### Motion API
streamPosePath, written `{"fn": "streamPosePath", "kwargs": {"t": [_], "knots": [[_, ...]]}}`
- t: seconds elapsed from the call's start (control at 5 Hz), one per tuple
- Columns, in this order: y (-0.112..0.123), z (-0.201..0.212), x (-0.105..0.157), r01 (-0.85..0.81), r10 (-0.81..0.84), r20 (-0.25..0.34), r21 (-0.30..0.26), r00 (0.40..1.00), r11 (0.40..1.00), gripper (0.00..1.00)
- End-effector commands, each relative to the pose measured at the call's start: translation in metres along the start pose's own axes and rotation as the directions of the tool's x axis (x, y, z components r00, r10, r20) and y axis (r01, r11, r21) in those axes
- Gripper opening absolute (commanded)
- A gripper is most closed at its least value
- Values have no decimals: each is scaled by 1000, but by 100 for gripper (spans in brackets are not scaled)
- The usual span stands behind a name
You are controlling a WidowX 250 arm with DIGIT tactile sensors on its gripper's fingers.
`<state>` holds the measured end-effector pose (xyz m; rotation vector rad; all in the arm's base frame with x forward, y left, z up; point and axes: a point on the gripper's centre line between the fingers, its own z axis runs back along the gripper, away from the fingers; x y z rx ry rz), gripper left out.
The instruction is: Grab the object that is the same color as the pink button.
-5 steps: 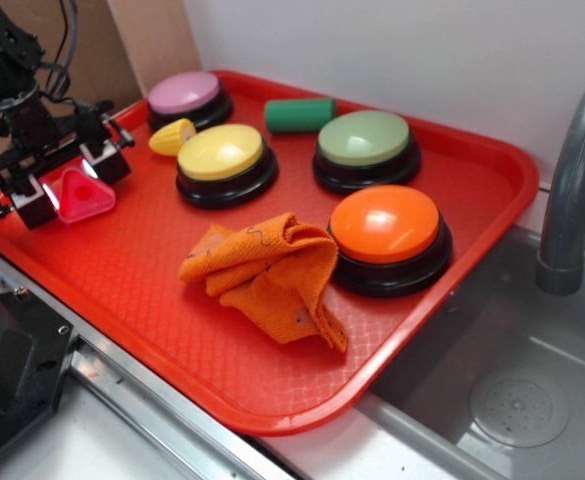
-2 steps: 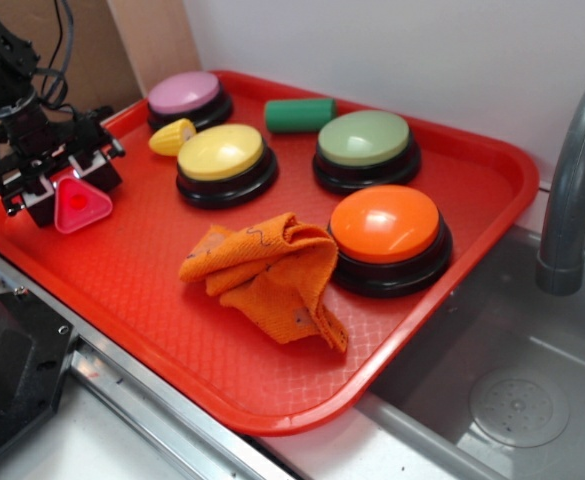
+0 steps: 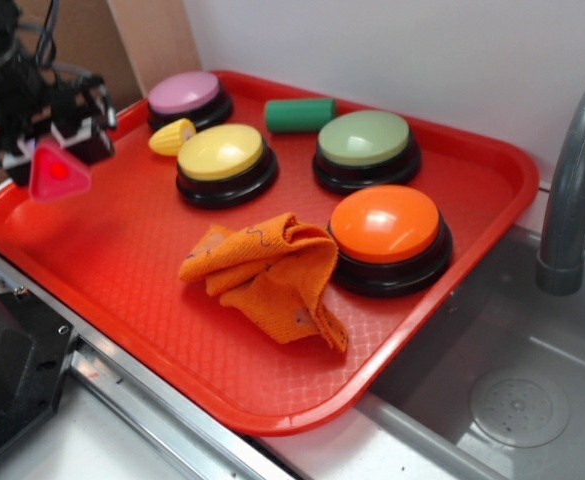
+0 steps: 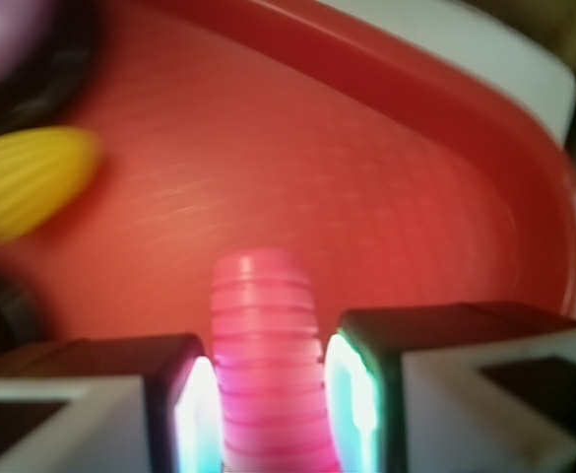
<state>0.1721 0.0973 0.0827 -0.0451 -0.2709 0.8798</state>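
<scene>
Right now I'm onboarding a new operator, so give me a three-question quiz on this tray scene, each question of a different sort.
1. True or false: the gripper is shut on the pink triangle.
2. Multiple choice: which thing lies nearest the pink button? A) orange cloth B) yellow corn toy C) orange button
3. Fill the blank: in the wrist view the triangle sits between two black ____.

Key
1. True; the exterior view shows it held above the red tray.
2. B
3. fingers
</scene>
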Motion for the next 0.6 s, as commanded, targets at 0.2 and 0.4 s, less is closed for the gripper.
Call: {"fn": "streamPosePath", "kwargs": {"t": [0.2, 0.4], "knots": [[-72, 61, -52, 621, -631, 29, -219, 775, 752, 0], [-69, 59, -57, 593, -610, -7, -225, 792, 773, 0]]}}
